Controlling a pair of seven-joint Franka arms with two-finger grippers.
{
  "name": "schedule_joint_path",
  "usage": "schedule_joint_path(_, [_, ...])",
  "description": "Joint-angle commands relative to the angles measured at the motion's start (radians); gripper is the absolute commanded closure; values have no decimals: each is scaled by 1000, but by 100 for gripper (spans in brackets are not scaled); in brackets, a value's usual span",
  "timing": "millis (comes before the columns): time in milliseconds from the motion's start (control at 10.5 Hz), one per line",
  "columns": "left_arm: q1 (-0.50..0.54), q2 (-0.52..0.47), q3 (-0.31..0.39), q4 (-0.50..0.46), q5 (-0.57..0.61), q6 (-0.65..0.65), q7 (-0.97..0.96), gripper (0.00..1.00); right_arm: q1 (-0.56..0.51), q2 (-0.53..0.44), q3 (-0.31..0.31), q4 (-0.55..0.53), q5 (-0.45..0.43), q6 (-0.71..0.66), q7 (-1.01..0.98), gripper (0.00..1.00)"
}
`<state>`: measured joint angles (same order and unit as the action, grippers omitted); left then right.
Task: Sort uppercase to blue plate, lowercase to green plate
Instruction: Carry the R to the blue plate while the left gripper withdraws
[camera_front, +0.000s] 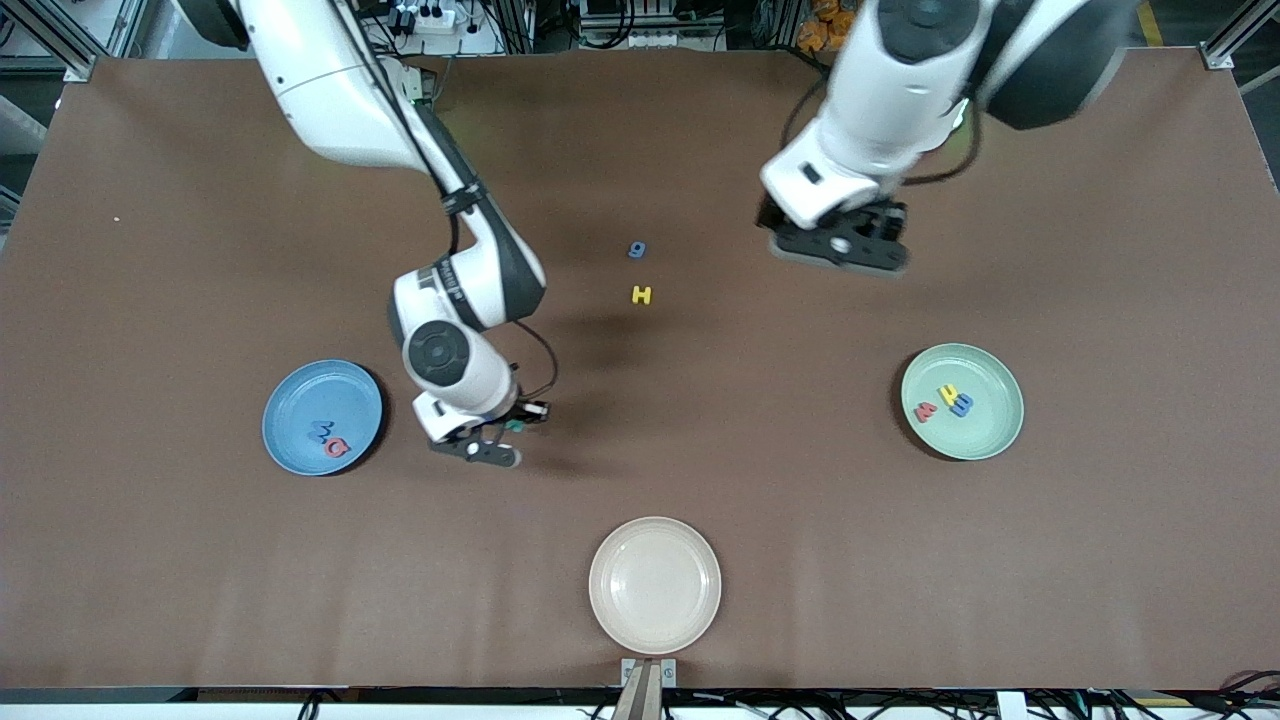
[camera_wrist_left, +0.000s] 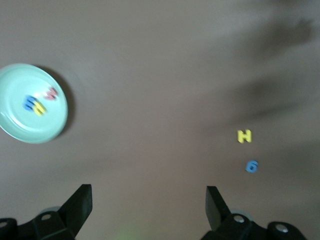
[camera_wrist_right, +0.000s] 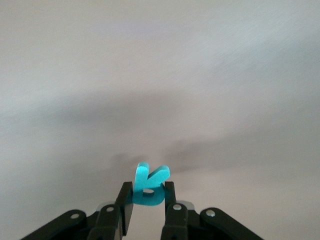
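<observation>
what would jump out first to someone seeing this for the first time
The right gripper is shut on a teal-green R, up over bare table beside the blue plate, which holds a blue M and red Q. A yellow H and blue g lie loose mid-table, while the left gripper hangs open above the table; the green plate holds three letters.

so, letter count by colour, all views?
Blue letters: 3 (on the blue plate, on the green plate, the g on the table)
Red letters: 2
Yellow letters: 2, including the H
Teal letter: 1, in the right gripper
Total: 8
</observation>
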<state>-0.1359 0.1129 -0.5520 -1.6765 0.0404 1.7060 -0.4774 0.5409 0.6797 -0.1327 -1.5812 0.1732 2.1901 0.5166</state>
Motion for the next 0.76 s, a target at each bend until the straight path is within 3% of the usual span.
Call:
schedule_joint_path(0, [3,-12,-103,-90,3,84,-189,0,-88,-72,11,-23,-11,-81,-159,100])
schedule_joint_path(190, [-13,-1,-166,-175,4,203,-333,0,-168,-97,11,-26,-12,-136,-301,100])
schedule_joint_path(664, [-140,89,-183,-323,6,436,-446,0,-346,-100,10,-60,-12,-197,-630,100])
